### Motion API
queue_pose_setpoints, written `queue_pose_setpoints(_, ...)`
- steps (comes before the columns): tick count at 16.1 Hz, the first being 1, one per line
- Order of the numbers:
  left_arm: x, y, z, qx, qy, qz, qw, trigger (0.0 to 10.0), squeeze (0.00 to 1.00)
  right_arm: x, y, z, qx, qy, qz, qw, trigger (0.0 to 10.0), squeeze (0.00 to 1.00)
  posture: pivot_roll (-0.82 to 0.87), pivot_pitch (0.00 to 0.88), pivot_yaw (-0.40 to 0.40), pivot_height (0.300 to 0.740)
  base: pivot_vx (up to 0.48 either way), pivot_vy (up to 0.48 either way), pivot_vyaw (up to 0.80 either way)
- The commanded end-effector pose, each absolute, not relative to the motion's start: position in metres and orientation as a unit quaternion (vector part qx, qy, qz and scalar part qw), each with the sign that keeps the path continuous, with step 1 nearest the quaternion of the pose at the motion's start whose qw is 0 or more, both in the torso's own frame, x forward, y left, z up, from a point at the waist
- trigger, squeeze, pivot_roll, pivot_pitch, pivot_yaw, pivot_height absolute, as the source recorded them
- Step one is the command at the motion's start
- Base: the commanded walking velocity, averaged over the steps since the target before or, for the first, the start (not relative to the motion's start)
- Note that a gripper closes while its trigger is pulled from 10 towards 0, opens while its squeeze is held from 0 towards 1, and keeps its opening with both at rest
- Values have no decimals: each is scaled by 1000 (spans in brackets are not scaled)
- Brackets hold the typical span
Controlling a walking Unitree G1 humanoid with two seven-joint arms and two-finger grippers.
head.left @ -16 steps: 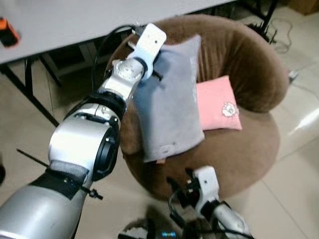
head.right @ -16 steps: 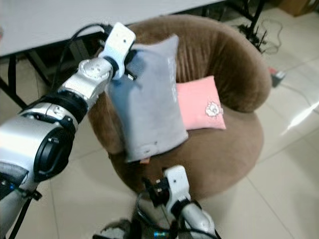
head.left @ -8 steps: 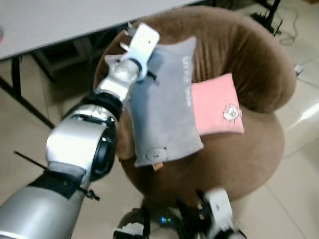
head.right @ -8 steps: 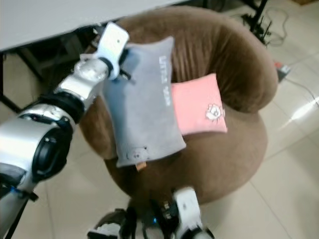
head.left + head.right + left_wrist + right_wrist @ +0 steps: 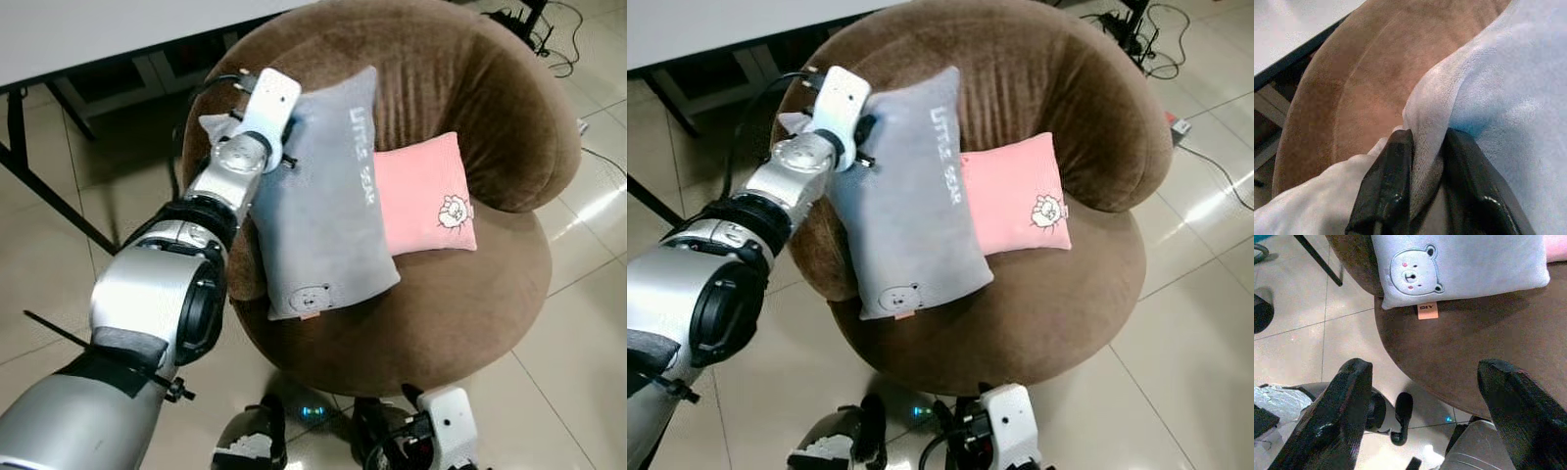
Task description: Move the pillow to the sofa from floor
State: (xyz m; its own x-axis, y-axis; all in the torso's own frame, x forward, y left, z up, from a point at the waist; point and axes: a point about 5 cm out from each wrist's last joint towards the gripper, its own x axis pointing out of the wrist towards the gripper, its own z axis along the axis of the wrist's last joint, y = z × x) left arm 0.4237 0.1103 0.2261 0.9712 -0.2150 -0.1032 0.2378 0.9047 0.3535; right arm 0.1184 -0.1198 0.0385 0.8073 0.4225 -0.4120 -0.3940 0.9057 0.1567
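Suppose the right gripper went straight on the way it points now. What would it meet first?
Probably the brown sofa seat edge, just below the grey pillow. The open right gripper points there, though depth is unclear.

Soft matt grey fleece pillow (image 5: 328,211) and smooth pink cloth cushion (image 5: 423,196) on ribbed brown plush round sofa (image 5: 470,88); glossy beige floor tiles (image 5: 49,264); brushed silver metal arm (image 5: 157,294).

The right claw (image 5: 1425,416) hangs with fingers spread wide above tiled floor (image 5: 1298,342). Ahead, the grey pillow (image 5: 1464,264), bear face and orange tag showing, lies on the brown sofa (image 5: 1459,357); a dark leg, possibly a table's, crosses nearby.
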Motion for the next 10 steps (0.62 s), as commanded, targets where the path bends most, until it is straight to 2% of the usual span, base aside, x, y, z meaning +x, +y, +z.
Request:
queue_pose_setpoints(1,422,118,212,177,58,-107,977,10000,1000,111,-121,37,36,241,211,947,10000,0,-273,314,13,740,0,0,0)
queue_pose_setpoints(6,422,134,213,152,64,-75,983,10000,1000,106,-119,40,39,249,209,945,10000,0,-275,346,7,740,0,0,0)
queue_pose_setpoints(10,428,136,241,129,24,-59,990,10000,1000,104,-117,41,44,255,206,944,10000,0,-269,363,-2,740,0,0,0)
